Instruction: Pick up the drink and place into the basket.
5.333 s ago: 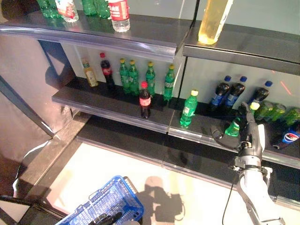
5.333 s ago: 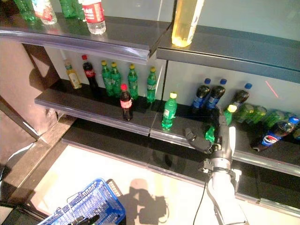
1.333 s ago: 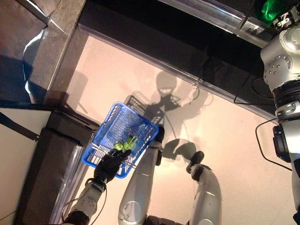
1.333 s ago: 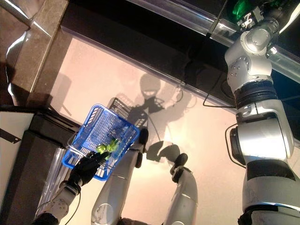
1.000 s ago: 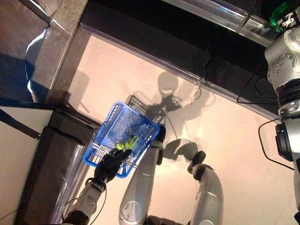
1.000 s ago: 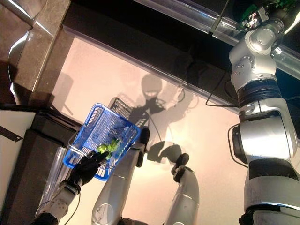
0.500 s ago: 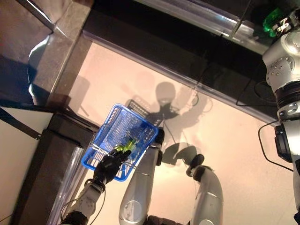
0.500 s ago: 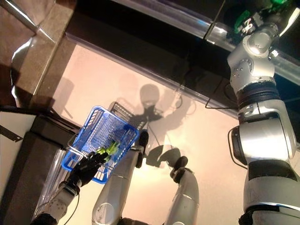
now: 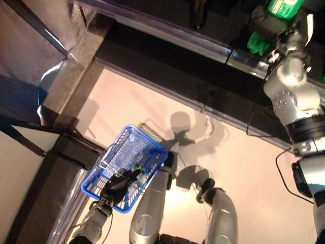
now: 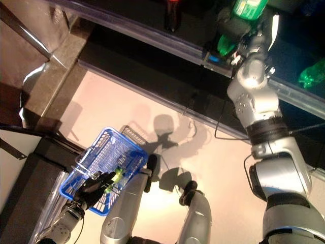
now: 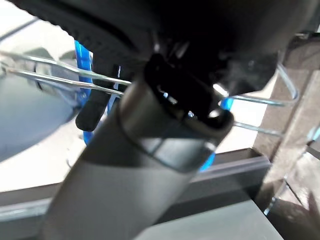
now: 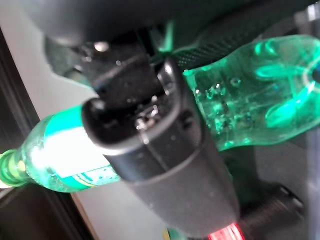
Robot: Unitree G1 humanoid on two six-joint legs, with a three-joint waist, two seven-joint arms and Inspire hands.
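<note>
My right hand (image 9: pixel 261 25) is up at the shelf, at the top right of the eye views, shut round a green drink bottle (image 9: pixel 283 6). In the right wrist view the thumb (image 12: pixel 150 125) crosses that bottle (image 12: pixel 260 95) at its middle. The blue wire basket (image 9: pixel 127 152) hangs low at the left over the floor. My left hand (image 9: pixel 118 186) is curled round its wire handle (image 11: pixel 65 80). A small green thing (image 9: pixel 137 167) shows inside the basket beside the hand; I cannot tell what it is.
The dark shelf's front edge (image 9: pixel 167 30) runs across the top, with a dark cola bottle (image 9: pixel 197 12) standing on it and another green bottle (image 10: pixel 312 73) lying at the far right. A dark counter (image 9: pixel 40 203) stands close to the basket's left side.
The camera has tilted down, so less of the shelf shows. Since 5.3 s ago my right hand has gone from open beside the green bottle to shut on it. The basket stays held.
</note>
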